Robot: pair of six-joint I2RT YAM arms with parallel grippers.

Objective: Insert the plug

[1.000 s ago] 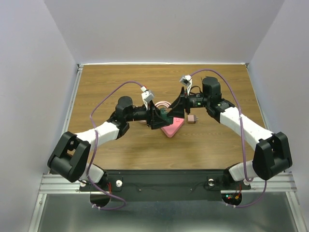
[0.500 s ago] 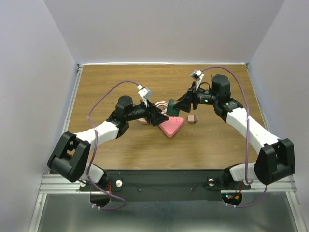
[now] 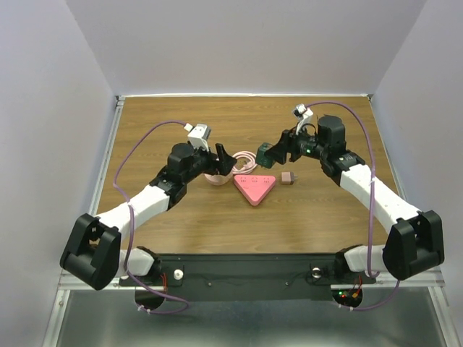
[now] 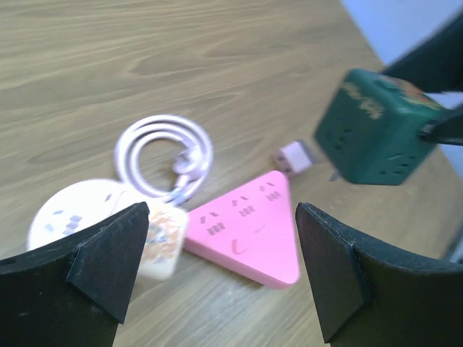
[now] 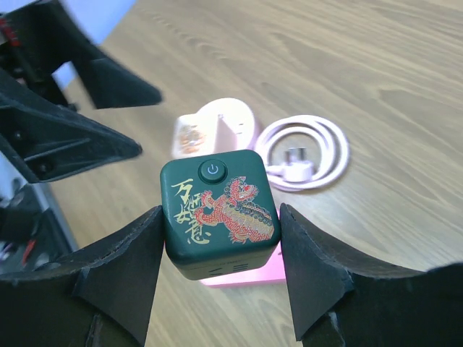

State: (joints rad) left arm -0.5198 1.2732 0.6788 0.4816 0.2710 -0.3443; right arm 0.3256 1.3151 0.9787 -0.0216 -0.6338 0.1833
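Note:
My right gripper [image 3: 272, 153] is shut on a dark green cube plug [image 3: 265, 154] with a red and gold dragon print [image 5: 219, 213]. It holds the cube in the air, above and behind the pink triangular power strip [image 3: 254, 188]. The strip lies flat on the table with its sockets up [image 4: 249, 224]; only an edge shows under the cube in the right wrist view [image 5: 242, 273]. My left gripper [image 3: 223, 162] is open and empty, to the left of the strip [image 4: 224, 267]. The cube also shows at the upper right of the left wrist view [image 4: 376, 130].
A small pink adapter [image 3: 288, 178] lies right of the strip. A coiled white cable [image 4: 163, 155] with its plug lies behind the strip. A white round unit [image 4: 72, 217] and a printed white adapter [image 4: 163, 235] lie left of it. Walls enclose the wooden table [image 3: 325, 217].
The right gripper has carried the green cube back to the right, away from the strip. The left gripper has let go, drawn back to the left and stands open.

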